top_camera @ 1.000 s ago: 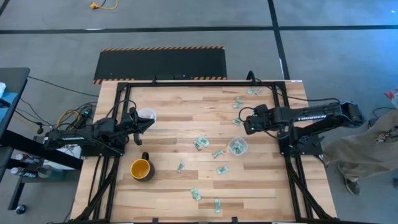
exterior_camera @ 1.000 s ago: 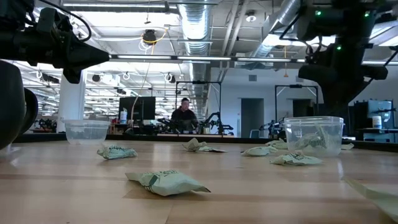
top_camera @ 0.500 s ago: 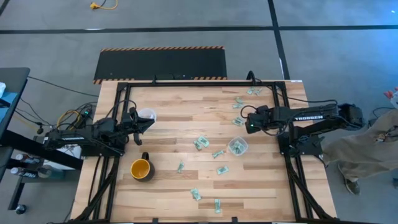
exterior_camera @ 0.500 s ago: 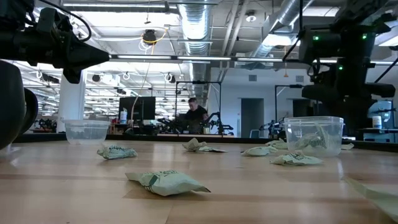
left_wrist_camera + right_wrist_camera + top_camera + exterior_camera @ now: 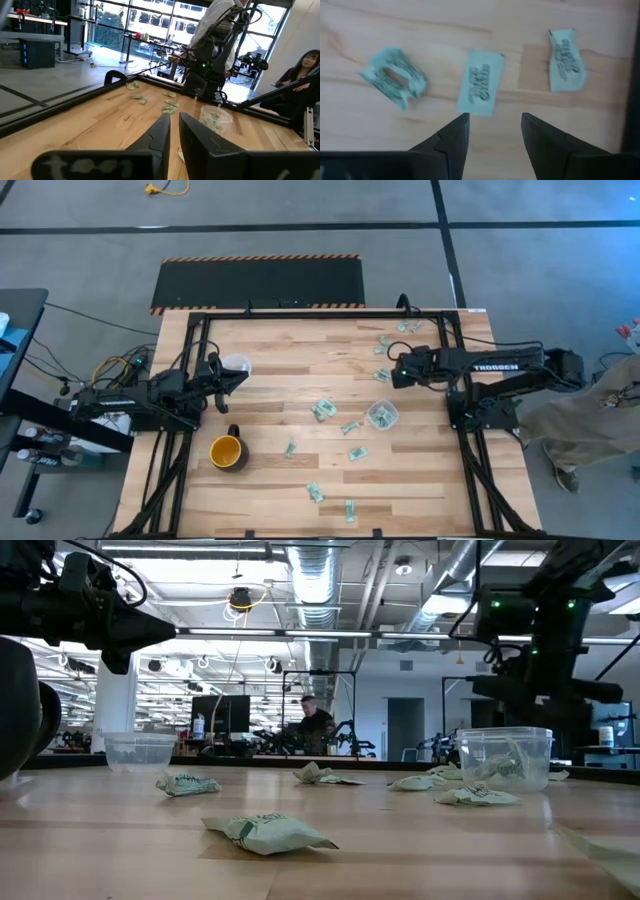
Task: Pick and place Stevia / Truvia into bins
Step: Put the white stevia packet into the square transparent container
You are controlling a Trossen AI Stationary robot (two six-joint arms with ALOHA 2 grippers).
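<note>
Stevia sachets (image 5: 322, 409) lay scattered over the wooden surface (image 5: 280, 350), most in the middle and toward the right; a few more sat near the far right corner (image 5: 407, 327) and two close to the near edge (image 5: 314, 492). In the right wrist view three of them lay flat on the wood: a crumpled one (image 5: 394, 82), a flat one (image 5: 481, 83) just ahead of the fingers, and a third (image 5: 565, 60) apart to one side.

One clear cup (image 5: 382, 415) stood right of centre and held at least one sachet, visible through its wall in the low view (image 5: 504, 759). The second clear cup (image 5: 236, 365) stood at the far left and looked empty in the low view (image 5: 139, 750).

The right end effector (image 5: 393, 370) hovered over the sachets on the far right part of the surface, just beyond the right-hand cup, fingers (image 5: 451, 135) apart and holding nothing.

The left end effector (image 5: 235, 380) hung at the left edge just beside the left cup, its fingers (image 5: 160, 132) close together with a narrow gap and nothing between them.

A yellow-orange mug (image 5: 227, 451) stood near-left on the surface. A person (image 5: 314, 723) was in the room behind.
</note>
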